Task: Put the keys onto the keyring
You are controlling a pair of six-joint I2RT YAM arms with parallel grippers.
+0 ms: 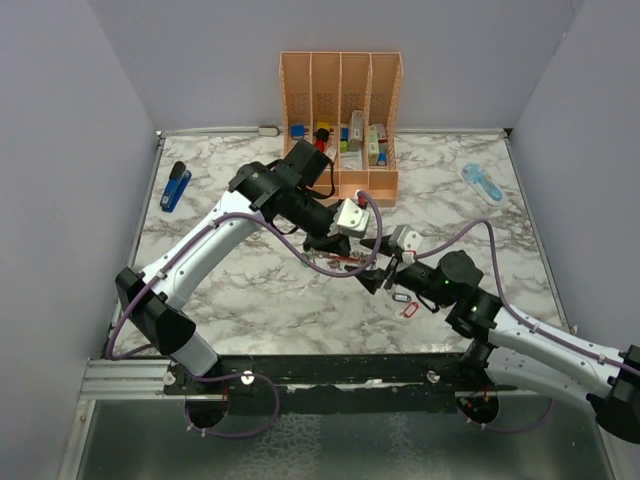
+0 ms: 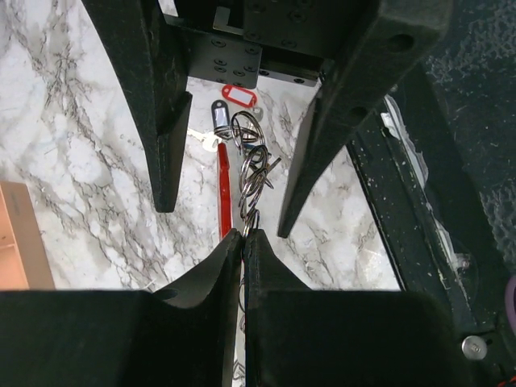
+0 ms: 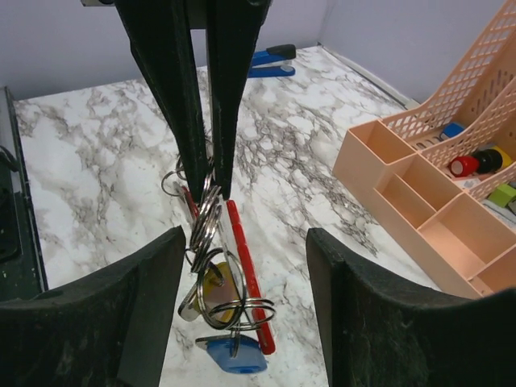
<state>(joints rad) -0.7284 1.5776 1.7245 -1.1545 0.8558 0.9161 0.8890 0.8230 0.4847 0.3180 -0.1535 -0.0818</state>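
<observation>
Left end effector (image 2: 244, 235) clamps keyring (image 2: 223, 187), keys (image 3: 232, 356) partly hidden

keyring (image 3: 244, 270) and keys (image 3: 234, 355) mid-table, organizer (image 1: 340, 120) behind them, stapler (image 1: 175, 186) far left on the table (image 1: 250, 300)

Plain lavender-grey walls (image 1: 60, 150) enclose a white marble-patterned table (image 1: 260, 310), seemingly evenly lit.

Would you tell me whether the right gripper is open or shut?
Open: the right gripper has its fingers well apart, the keys showing in the gap.
</observation>
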